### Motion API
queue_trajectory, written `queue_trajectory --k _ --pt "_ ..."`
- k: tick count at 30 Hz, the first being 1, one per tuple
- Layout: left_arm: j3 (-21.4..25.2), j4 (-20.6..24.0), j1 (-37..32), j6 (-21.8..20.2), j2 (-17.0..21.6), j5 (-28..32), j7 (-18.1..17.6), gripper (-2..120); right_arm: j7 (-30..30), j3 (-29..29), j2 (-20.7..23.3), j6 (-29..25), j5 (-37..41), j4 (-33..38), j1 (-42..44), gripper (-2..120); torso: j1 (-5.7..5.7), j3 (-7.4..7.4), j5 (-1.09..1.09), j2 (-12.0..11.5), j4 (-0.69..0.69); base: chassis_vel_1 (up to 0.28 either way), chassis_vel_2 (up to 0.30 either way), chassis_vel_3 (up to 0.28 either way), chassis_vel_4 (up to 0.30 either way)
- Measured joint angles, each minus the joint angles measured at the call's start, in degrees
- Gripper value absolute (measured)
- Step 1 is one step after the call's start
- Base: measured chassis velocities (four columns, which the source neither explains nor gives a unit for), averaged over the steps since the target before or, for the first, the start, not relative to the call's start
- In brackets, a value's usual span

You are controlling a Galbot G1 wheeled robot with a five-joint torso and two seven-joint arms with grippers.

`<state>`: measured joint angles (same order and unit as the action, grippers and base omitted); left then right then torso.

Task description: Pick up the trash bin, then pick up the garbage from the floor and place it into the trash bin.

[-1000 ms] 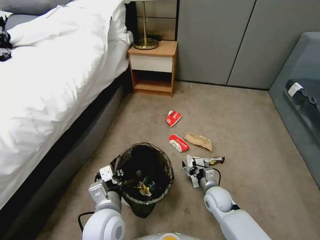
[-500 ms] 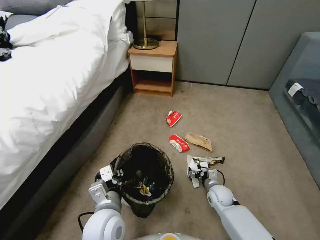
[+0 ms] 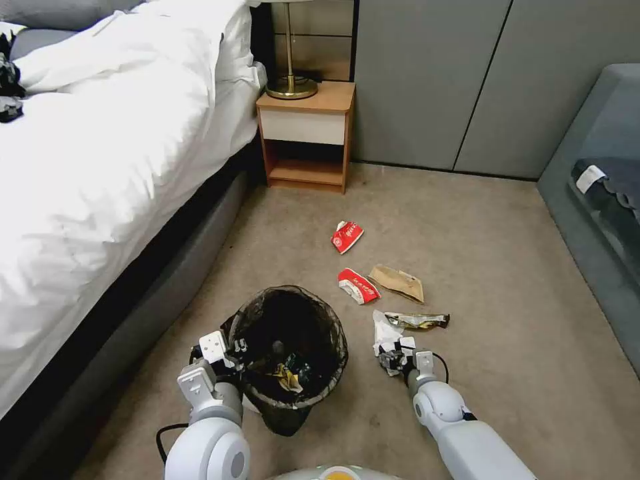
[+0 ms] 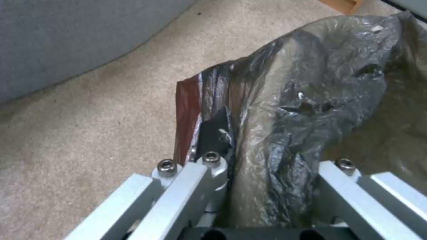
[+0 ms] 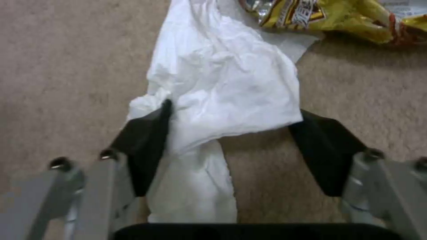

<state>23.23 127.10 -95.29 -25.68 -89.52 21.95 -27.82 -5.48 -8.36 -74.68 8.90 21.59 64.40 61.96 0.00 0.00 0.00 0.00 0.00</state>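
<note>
On the far left stands the bed point(image 3: 100, 147) with white bedding, and beside its head a wooden nightstand point(image 3: 307, 133) carries a brass lamp point(image 3: 291, 80). The floor is beige carpet point(image 3: 480, 253).

The left gripper point(image 3: 223, 353) is at the near-left side of the trash bin point(image 3: 288, 347). In the left wrist view its jaws stand on both sides of the bin's rim, where the dark bag point(image 4: 302, 110) is folded over, and they are not closed on this rim. The bin is upright on the carpet, just in front of the robot and near the bed frame. Some yellow and dark litter point(image 3: 288, 375) lies at the bottom of the bin.

To the right of the bin, the right gripper point(image 3: 395, 355) is low at the floor, over a crumpled white paper point(image 5: 227, 83). In the right wrist view the black fingers point(image 5: 144, 143) are wide apart, one on each side of the paper. One finger touches the paper's edge; the other seems to be just beside it, but I cannot tell surely.

Just beyond the paper lies a yellow wrapper point(image 3: 419, 321). Farther away are a red-and-white packet point(image 3: 358, 285), a brown paper bag point(image 3: 398, 283) beside it, and one more red-and-white packet point(image 3: 347, 237) nearer to the nightstand. At the right edge is a grey sofa point(image 3: 600, 200).
</note>
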Motion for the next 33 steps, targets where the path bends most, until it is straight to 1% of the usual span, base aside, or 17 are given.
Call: queue_trajectory --k 1,2,5,6,9,10,11,13,14,15,17,27,31,33 --pt "0.0 0.0 0.0 0.0 0.0 0.0 0.0 75 0.0 0.0 0.0 -0.3 -0.3 0.1 0.0 59 -0.01 0.00 0.00 0.0 0.00 0.000 0.000 0.000 0.000" --pt "0.0 0.0 0.0 0.0 0.0 0.0 0.0 75 0.0 0.0 0.0 -0.3 -0.3 0.1 0.0 59 -0.01 0.00 0.00 0.0 0.00 0.000 0.000 0.000 0.000" --pt "0.0 0.0 0.0 0.0 0.0 0.0 0.0 75 0.2 0.0 -0.1 -1.1 -1.1 0.0 0.0 45 0.00 0.00 0.00 0.0 0.00 0.000 0.000 0.000 0.000" --pt "0.0 0.0 0.0 0.0 0.0 0.0 0.0 75 0.2 0.0 -0.1 -1.1 -1.1 0.0 0.0 45 0.00 0.00 0.00 0.0 0.00 0.000 0.000 0.000 0.000" --pt "0.0 0.0 0.0 0.0 0.0 0.0 0.0 75 0.5 0.0 -0.2 -1.8 -1.9 -0.3 -0.4 29 -0.01 0.00 0.00 0.0 0.00 0.000 0.000 0.000 0.000" --pt "0.0 0.0 0.0 0.0 0.0 0.0 0.0 75 0.5 0.0 -0.2 -1.8 -1.9 -0.3 -0.4 29 -0.01 0.00 0.00 0.0 0.00 0.000 0.000 0.000 0.000" --pt "0.0 0.0 0.0 0.0 0.0 0.0 0.0 75 0.5 0.1 -0.3 -2.1 -2.2 -0.5 -0.6 26 -0.01 0.00 0.00 0.0 0.00 0.000 0.000 0.000 0.000" --pt "0.0 0.0 0.0 0.0 0.0 0.0 0.0 75 0.7 0.2 -0.3 -2.7 -2.9 -0.7 -1.0 14 0.00 0.00 0.00 0.0 0.00 0.000 0.000 0.000 0.000" --pt "0.0 0.0 0.0 0.0 0.0 0.0 0.0 75 0.7 0.2 -0.3 -2.7 -2.9 -0.7 -1.0 14 0.00 0.00 0.00 0.0 0.00 0.000 0.000 0.000 0.000" --pt "0.0 0.0 0.0 0.0 0.0 0.0 0.0 75 0.8 0.2 -0.3 -2.9 -3.0 -0.7 -1.1 11 -0.01 0.00 0.00 0.0 0.00 0.000 0.000 0.000 0.000" --pt "0.0 0.0 0.0 0.0 0.0 0.0 0.0 75 1.3 0.2 -0.3 -3.1 -3.1 -0.7 -1.3 1 0.00 0.00 0.00 0.0 0.00 0.000 0.000 0.000 0.000" --pt "0.0 0.0 0.0 0.0 0.0 0.0 0.0 75 2.5 0.2 0.0 -4.5 -4.4 -0.7 -1.3 0 0.00 0.00 0.00 0.0 0.00 0.000 0.000 0.000 0.000" --pt "0.0 0.0 0.0 0.0 0.0 0.0 0.0 75 2.8 -0.1 0.3 -5.5 -4.9 1.2 -0.5 0 0.00 0.00 0.00 0.0 0.00 0.000 0.000 0.000 0.000" --pt "0.0 0.0 0.0 0.0 0.0 0.0 0.0 75 2.8 -0.7 0.7 -7.0 -7.2 5.3 0.8 0 0.00 0.00 0.00 0.0 0.00 0.000 0.000 0.000 0.000"
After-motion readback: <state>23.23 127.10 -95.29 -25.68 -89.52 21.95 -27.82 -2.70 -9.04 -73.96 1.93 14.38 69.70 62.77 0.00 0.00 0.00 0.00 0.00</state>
